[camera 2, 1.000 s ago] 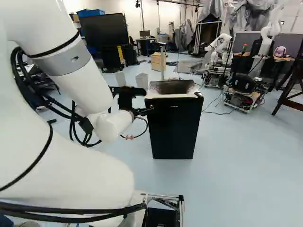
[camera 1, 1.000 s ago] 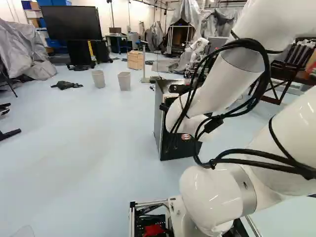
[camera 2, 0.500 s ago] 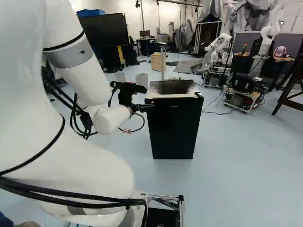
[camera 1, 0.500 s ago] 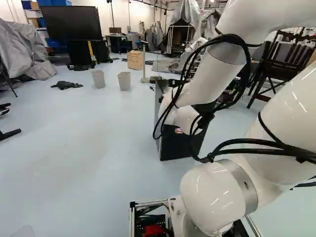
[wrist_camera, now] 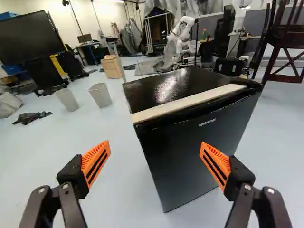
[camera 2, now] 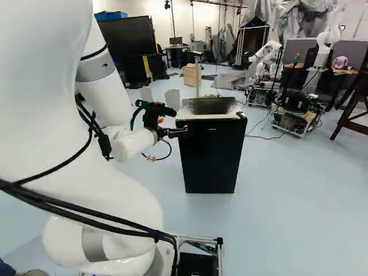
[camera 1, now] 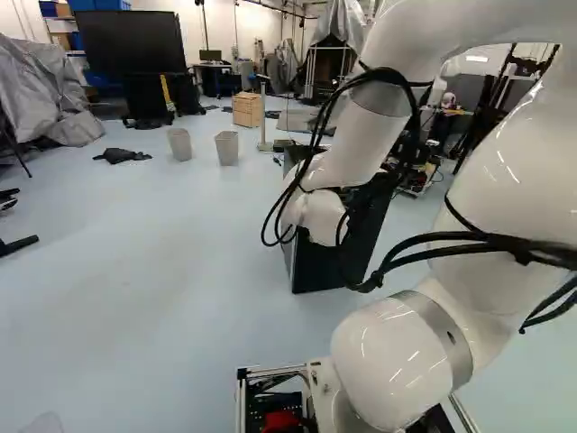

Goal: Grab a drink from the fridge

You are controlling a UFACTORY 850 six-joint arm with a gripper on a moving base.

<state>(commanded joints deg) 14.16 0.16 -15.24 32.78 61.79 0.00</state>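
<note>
White arm (camera 1: 365, 140) has been swung and bent; black mini fridge (camera 2: 210, 155) has been left in its spot

Since the earlier frames, the upper part of the arm has been brought over to the left in the left base view. The base has not been moved. The gripper (camera 2: 173, 124) has been carried along with the arm, and it is now held near the front top edge of the fridge, at the left of the fridge in the right base view.

In the wrist view, the gripper (wrist_camera: 155, 143) is seen spread wide, with nothing pinched between its orange pads (wrist_camera: 96, 161). The fridge is seen ahead of it, set on the pale blue floor (camera 2: 287, 190). One finger is seen over the floor, and the other is seen in front of the fridge door (wrist_camera: 194, 161). The door is closed, so the inside is hidden. A pale strip (wrist_camera: 185, 102) is seen along the front top edge.

Past the fridge, a wooden drawer box (camera 2: 192, 75) and two bins (camera 1: 227, 148) are set on the floor. Another robot (camera 2: 268, 57) is seen farther back.
</note>
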